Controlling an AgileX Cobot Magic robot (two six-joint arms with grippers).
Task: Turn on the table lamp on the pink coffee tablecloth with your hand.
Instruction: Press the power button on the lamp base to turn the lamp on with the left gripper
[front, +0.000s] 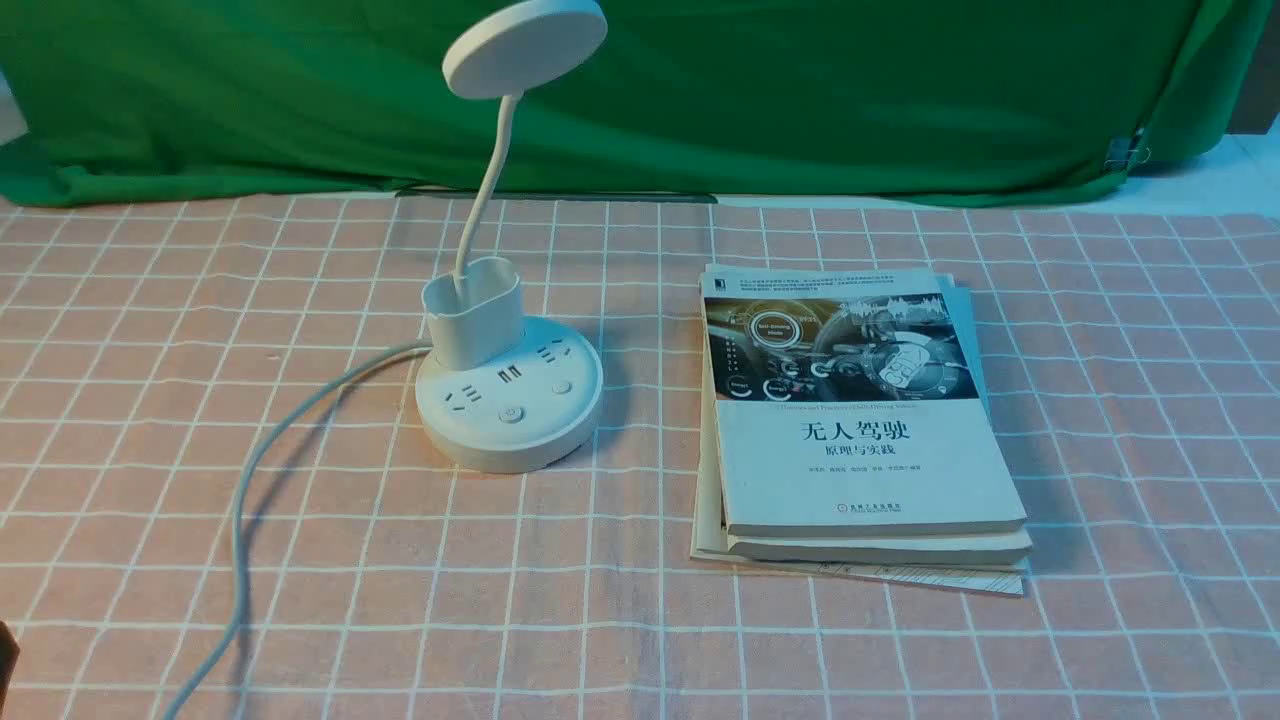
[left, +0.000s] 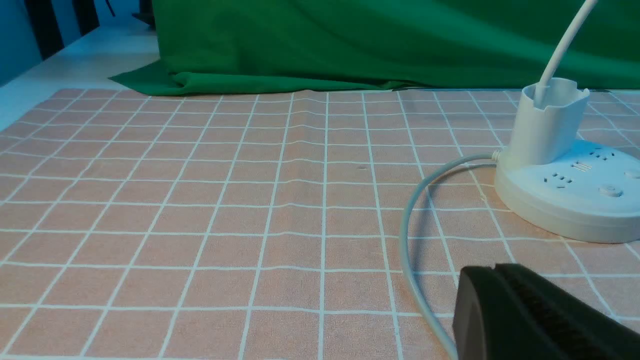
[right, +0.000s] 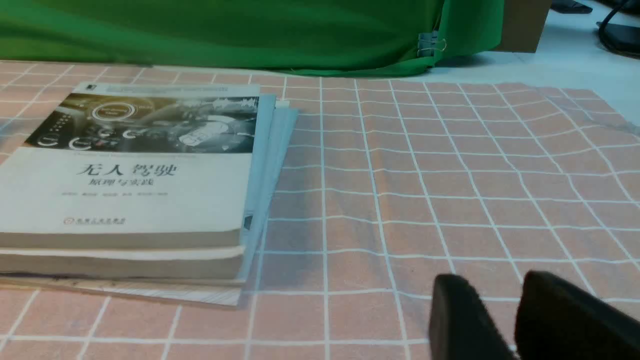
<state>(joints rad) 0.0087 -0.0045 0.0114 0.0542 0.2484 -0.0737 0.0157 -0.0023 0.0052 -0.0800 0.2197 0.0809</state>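
1. The white table lamp (front: 510, 400) stands on the pink tablecloth (front: 640, 640). From the middle of the cloth in the front view, its round base is at about 10 o'clock.
2. A stack of books (front: 865, 470) lies on the cloth at about 3 o'clock. The top book says "无人驾驶" in big letters and "原理与实践" in smaller ones under that. A round dial in its picture says "Self-Driving Mode". The line by the little logo at the bottom is too tiny to be sure of.
3. A button (front: 512, 414) on the lamp's base has a small power sign.
4. Only the front view shows the lamp's round head (front: 525, 48), and only that view has both lamp and books. A grey cord (front: 240, 520) comes out of the base at about 9 o'clock.
5. The left wrist view shows black stripes (left: 42, 27) past the green cloth (left: 300, 45). The right wrist view shows a black cable (right: 607, 30).
6. The left gripper (left: 487, 272) has its tips pressed together. The right gripper (right: 490, 282) has its tips spread a bit, with a gap between.
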